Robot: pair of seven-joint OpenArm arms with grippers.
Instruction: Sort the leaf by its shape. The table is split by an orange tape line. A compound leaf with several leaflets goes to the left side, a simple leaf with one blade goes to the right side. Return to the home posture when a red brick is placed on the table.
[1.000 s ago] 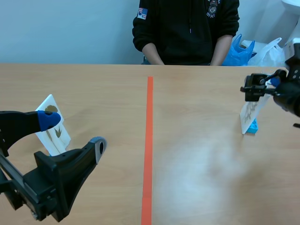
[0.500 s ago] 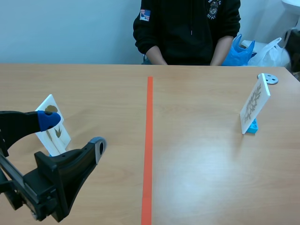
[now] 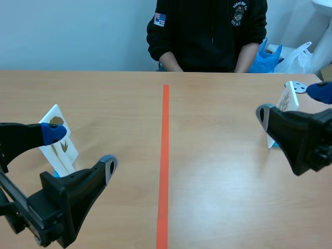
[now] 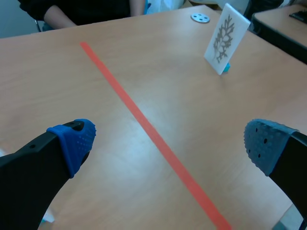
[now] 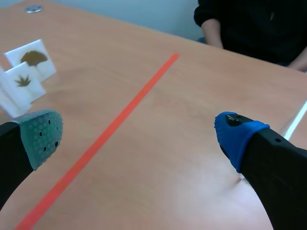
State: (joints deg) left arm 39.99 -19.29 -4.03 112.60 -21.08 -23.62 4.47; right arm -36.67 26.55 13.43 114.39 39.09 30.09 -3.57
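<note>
**Both grippers wide open and empty at a table split by tape**

Nearest me, at seven o'clock, my left gripper hangs low over the wooden table. Its fingers are spread wide with nothing between them. At three o'clock my right gripper is spread just as wide and is just as empty.

The orange tape line runs between them, straight from six o'clock to twelve.

At nine o'clock, on the left side of the tape, two white cards stand close together. The fingered-leaf card is in front and the fan-leaf card is behind it. In the scene view my left gripper's blue-padded finger overlaps them.

At two o'clock, on the right side, the branching-leaf card stands upright on a blue base. My right gripper partly hides it in the scene view. A grey disc lies flat just beyond it.

At twelve o'clock a person in a dark hooded top sits at the far edge, and a blue bag lies beside them at one o'clock.
</note>
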